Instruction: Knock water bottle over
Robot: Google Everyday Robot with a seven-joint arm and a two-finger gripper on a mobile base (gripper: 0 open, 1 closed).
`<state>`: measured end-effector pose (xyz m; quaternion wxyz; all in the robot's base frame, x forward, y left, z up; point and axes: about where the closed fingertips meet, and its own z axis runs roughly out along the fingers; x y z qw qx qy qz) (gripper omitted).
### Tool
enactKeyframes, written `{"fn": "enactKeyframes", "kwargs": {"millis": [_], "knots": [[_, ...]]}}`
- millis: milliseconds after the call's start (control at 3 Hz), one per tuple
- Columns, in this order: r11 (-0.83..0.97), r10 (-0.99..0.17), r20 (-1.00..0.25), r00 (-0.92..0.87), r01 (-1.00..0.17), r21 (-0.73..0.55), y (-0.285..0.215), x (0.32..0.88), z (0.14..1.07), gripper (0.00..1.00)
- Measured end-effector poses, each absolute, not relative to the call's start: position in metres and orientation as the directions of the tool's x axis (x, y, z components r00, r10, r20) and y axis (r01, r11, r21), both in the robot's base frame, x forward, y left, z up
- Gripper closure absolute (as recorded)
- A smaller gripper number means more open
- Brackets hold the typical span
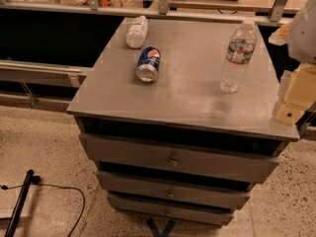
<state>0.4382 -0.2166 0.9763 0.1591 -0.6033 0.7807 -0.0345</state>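
The water bottle (238, 57) stands upright on the right middle part of the grey cabinet top (187, 100). It is clear and ribbed, with a white cap and a blue-red-white label band. My gripper (291, 95) shows as pale cream-coloured blocks at the right edge of the view. It is level with the cabinet's right side, to the right of the bottle and a little nearer the front. It does not touch the bottle.
A blue Pepsi can (148, 64) lies on its side at the left middle of the top. A shorter clear bottle (137, 31) lies at the back left. Drawers (173, 159) are below. A black rod and cable (19, 201) lie on the floor at left.
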Motion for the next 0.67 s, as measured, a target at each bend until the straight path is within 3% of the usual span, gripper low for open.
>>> {"fn": "enactKeyframes", "kwargs": {"millis": [333, 667], "knots": [[0.274, -0.95, -0.22, -0.222, -0.929, -0.247, -0.219, 0.438, 0.976, 0.0], [0.325, -0.906, -0.356, -0.227, -0.913, -0.246, -0.243, 0.435, 0.974, 0.0]]}}
